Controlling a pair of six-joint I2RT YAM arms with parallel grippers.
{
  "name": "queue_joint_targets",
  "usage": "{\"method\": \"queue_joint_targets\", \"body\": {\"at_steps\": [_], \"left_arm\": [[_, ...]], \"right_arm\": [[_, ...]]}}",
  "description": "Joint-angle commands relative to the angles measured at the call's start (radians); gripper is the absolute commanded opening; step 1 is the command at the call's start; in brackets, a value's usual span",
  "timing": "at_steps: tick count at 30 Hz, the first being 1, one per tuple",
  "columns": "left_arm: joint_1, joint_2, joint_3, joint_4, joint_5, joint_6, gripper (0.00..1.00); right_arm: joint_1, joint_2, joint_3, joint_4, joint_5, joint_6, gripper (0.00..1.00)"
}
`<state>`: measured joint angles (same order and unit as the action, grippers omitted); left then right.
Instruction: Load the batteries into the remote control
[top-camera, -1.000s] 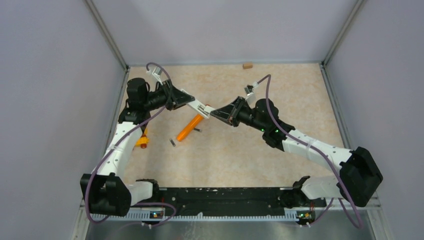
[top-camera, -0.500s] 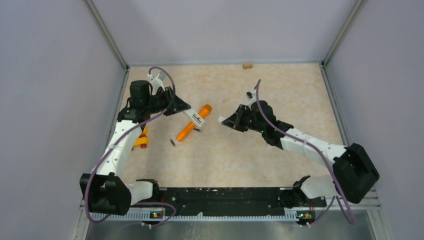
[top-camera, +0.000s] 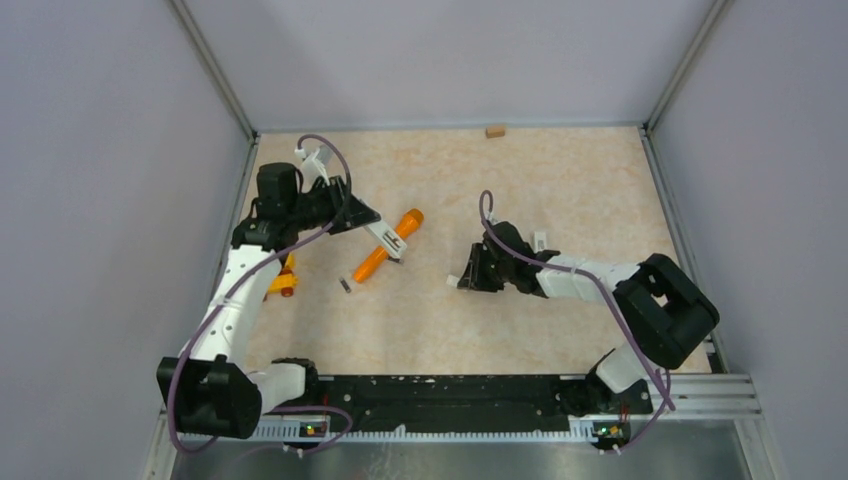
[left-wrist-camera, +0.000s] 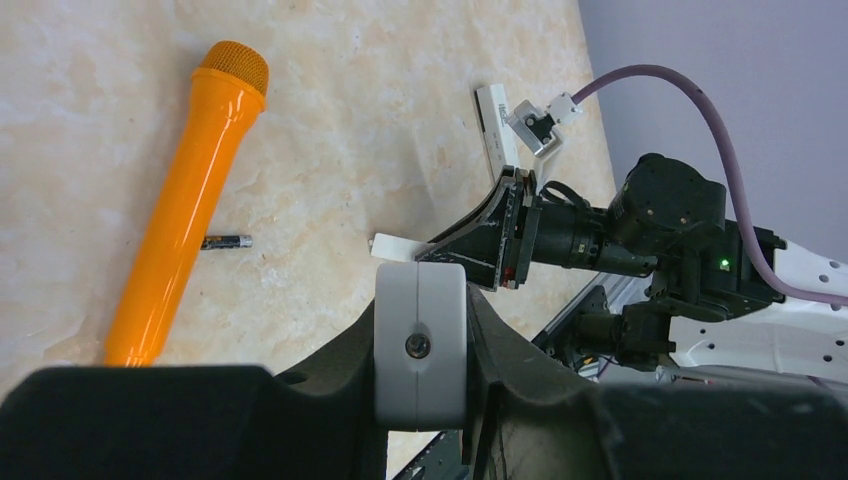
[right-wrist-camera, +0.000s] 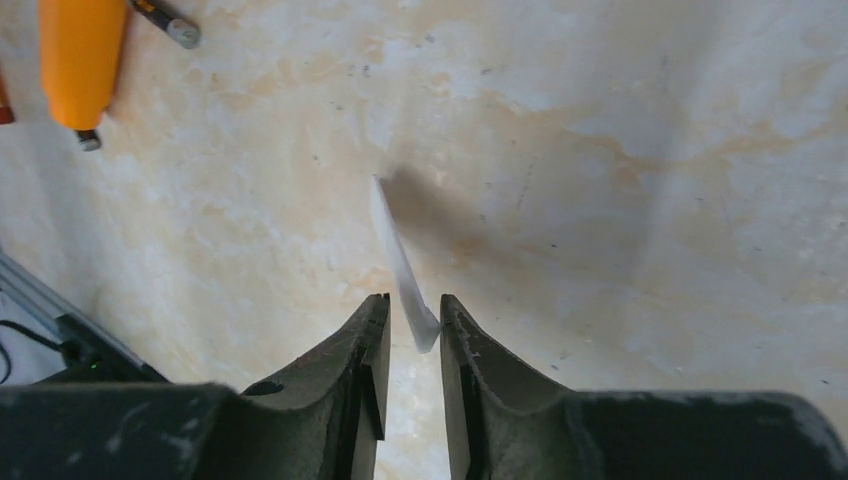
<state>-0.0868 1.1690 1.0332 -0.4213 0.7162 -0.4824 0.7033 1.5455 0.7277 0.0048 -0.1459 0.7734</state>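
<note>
My left gripper (top-camera: 388, 240) is clamped on the remote control (left-wrist-camera: 420, 345), a white body held off the table (top-camera: 560, 190) at centre left of the overhead view. I judge this grip keeps the body steady and reachable for loading. My right gripper (right-wrist-camera: 414, 310) is down at the table near the middle of the overhead view, well apart from the left one. Its jaws are parted a little wider than the thin white cover plate (right-wrist-camera: 395, 250) that stands on edge between them, so I read the plate as let go, set down clear of the work area. The batteries (left-wrist-camera: 226, 241) are not loaded: one lies on the table just beside the orange tube (left-wrist-camera: 185, 210), left of centre in the left wrist view. A second cell (top-camera: 344, 285) lies near the tube's lower end in the overhead view. The only container here is the remote's battery compartment. Its opening faces the overhead camera, and it looks empty inside. Judged next requirement: the right gripper needs to pick up a cell.
</note>
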Motion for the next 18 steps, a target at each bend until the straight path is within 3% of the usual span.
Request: {"method": "queue_joint_targets", "body": {"at_steps": [1, 6, 9, 14, 18], "left_arm": [[0.000, -0.038, 0.019, 0.022, 0.018, 0.028, 0.00], [0.001, -0.050, 0.031, 0.012, -0.025, 0.032, 0.00], [0.000, -0.072, 0.050, -0.038, -0.185, 0.037, 0.00], [0.001, -0.117, 0.072, -0.093, -0.414, 0.044, 0.00], [0.001, -0.163, 0.083, -0.131, -0.640, 0.021, 0.00]], "right_arm": [[-0.011, -0.001, 0.037, -0.088, 0.098, -0.032, 0.29], [-0.011, -0.022, 0.077, -0.162, 0.174, -0.068, 0.44], [0.006, -0.055, 0.094, -0.144, 0.180, -0.117, 0.54], [0.123, -0.036, 0.179, -0.117, 0.225, -0.198, 0.59], [0.247, 0.059, 0.280, -0.062, 0.272, -0.208, 0.57]]}}
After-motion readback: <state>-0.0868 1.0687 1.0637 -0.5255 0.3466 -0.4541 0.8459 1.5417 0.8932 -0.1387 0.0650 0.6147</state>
